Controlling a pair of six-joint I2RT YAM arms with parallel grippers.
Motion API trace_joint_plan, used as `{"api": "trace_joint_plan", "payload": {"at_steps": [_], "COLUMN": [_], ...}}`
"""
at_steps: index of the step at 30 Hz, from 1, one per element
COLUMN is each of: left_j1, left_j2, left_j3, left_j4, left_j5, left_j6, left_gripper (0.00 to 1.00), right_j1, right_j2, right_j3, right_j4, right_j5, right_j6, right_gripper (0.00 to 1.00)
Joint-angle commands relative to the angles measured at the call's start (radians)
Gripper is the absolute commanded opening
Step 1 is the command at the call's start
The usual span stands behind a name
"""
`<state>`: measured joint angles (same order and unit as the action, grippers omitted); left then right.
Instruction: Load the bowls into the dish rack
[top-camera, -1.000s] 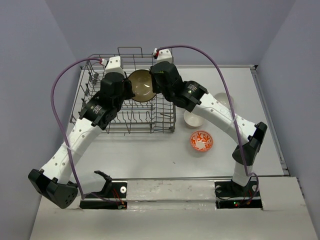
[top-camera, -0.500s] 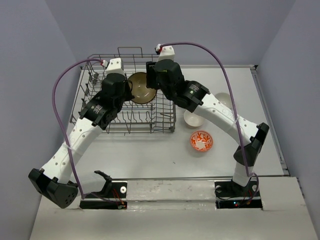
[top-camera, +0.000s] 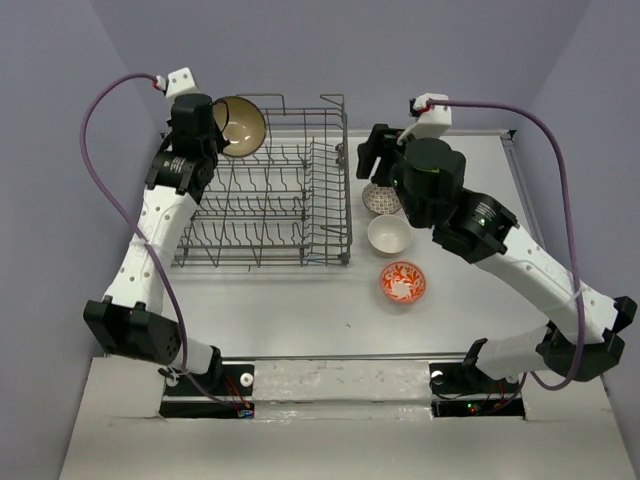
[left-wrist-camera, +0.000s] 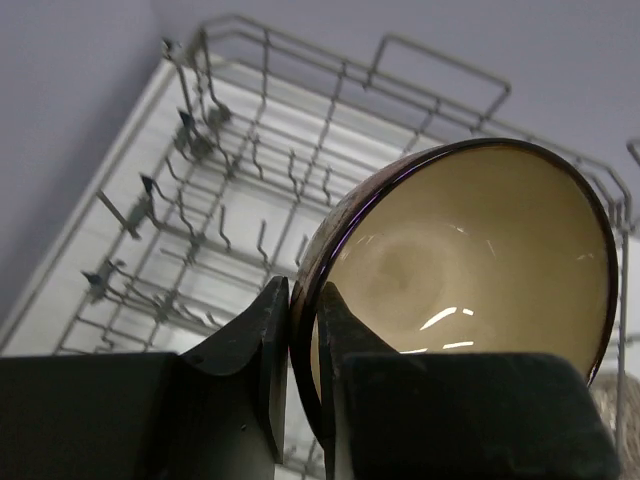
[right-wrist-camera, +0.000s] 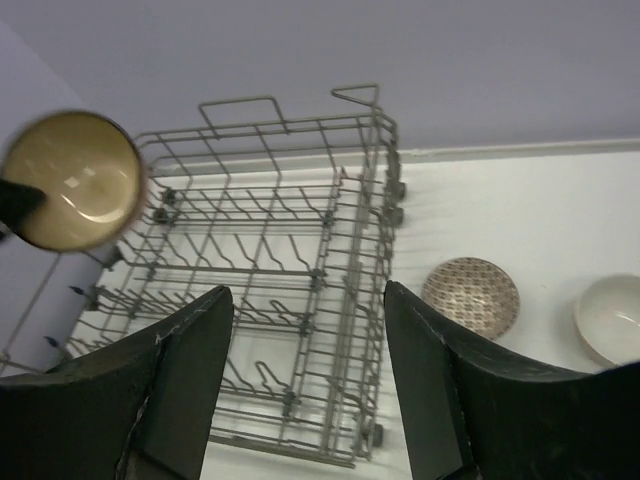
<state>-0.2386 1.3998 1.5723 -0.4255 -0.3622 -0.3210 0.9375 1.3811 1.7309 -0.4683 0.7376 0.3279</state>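
Brown bowl up at the rack's far left corner, other arm holding nothing

The left end effector (left-wrist-camera: 302, 300) is clenched on the rim of the brown bowl (left-wrist-camera: 470, 260), one finger inside the cream interior and one outside, with the bowl tipped on edge by the far left corner of the dish rack (top-camera: 262, 215). Can't tell if it touches any wire. The right end effector (right-wrist-camera: 305, 300) is released, fingers spread wide with nothing between them, hanging over the table (top-camera: 300, 300) just off the rack's right side. On the table there's a grey patterned bowl (right-wrist-camera: 470, 297) beside the rack, a white bowl (top-camera: 388, 234) nearer the arm bases, and an orange-red bowl (top-camera: 402, 282) nearest them.
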Motion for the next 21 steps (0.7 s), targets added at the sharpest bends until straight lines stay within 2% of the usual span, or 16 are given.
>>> {"api": "trace_joint_plan", "payload": {"at_steps": [1,4,12,16,18,21], "left_j1": [0.012,0.016,0.044,0.058,0.07,0.1], "left_j2": [0.062,0.146,0.405,0.464,0.496,0.528], "left_j3": [0.259,0.354,0.494,0.45,0.405,0.4], "left_j4": [0.197,0.234,0.355,0.542,0.695,0.738], "left_j5": [-0.197,-0.321,-0.591,-0.667,-0.699,-0.705], "left_j6": [0.085,0.172,0.439,0.58,0.698,0.741], "left_gripper": [0.0,0.0,0.0,0.0,0.0,0.0], "right_j1": [0.004,0.004,0.004,0.004,0.004,0.004], "right_j2": [-0.081,-0.151,-0.22,-0.24,-0.251,-0.248], "right_j3": [-0.155,-0.255,-0.447,-0.524,-0.566,-0.619], "right_j4": [0.028,0.025,-0.007,-0.009,-0.007,0.008], "right_j5": [0.12,0.12,0.091,0.082,0.057,0.023], "right_j6": [0.023,0.049,0.121,0.149,0.175,0.204], "right_gripper": [0.68,0.68,0.68,0.69,0.69,0.69]}}
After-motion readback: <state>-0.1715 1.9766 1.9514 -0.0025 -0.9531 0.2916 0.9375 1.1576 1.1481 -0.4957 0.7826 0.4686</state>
